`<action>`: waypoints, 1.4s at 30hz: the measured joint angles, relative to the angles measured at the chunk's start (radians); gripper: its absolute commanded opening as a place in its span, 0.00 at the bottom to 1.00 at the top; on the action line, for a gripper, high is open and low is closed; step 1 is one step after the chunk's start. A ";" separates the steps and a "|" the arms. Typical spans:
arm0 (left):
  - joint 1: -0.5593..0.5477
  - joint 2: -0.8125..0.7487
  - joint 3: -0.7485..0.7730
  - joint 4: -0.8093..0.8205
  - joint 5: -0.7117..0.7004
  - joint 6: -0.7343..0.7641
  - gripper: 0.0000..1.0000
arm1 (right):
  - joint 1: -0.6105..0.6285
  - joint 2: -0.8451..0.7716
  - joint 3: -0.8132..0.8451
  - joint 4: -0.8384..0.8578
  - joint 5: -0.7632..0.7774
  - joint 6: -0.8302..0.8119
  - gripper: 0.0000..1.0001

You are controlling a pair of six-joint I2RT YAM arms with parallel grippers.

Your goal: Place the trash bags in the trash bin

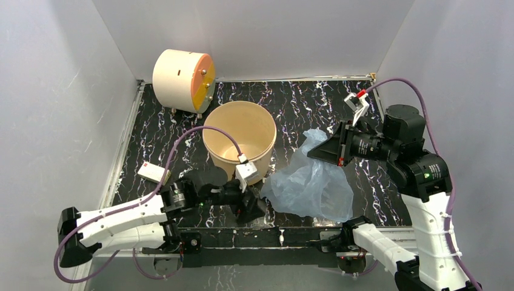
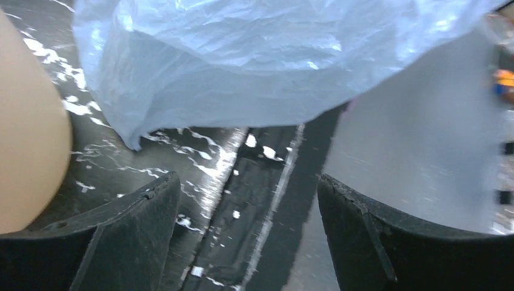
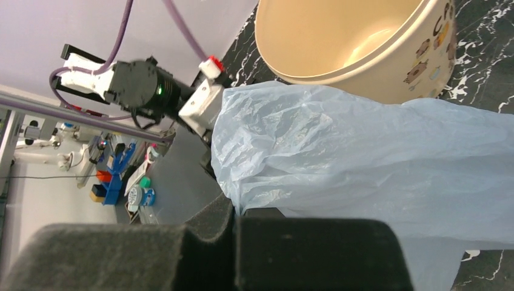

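Observation:
The pale blue trash bag [image 1: 312, 182] hangs crumpled just right of the tan trash bin [image 1: 239, 142], its lower part in the air above the black marbled table. My right gripper [image 1: 312, 151] is shut on the bag's upper edge; the right wrist view shows the bag [image 3: 363, 163] pinched at the closed jaws [image 3: 236, 212], with the bin [image 3: 339, 36] beyond it. My left gripper [image 1: 257, 209] is low by the bag's left lower corner, in front of the bin. The left wrist view shows it open and empty [image 2: 248, 194], the bag [image 2: 242, 60] above and ahead, the bin wall [image 2: 27, 139] at left.
A cream drum with an orange face [image 1: 183, 77] lies at the back left. A small white box [image 1: 153, 173] sits near the left edge. Grey walls enclose three sides, and a metal rail [image 1: 279, 233] runs along the near edge.

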 measured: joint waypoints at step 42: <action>-0.302 0.531 -0.403 1.416 -0.612 0.500 0.43 | 0.000 0.020 -0.016 0.251 -0.138 0.291 0.00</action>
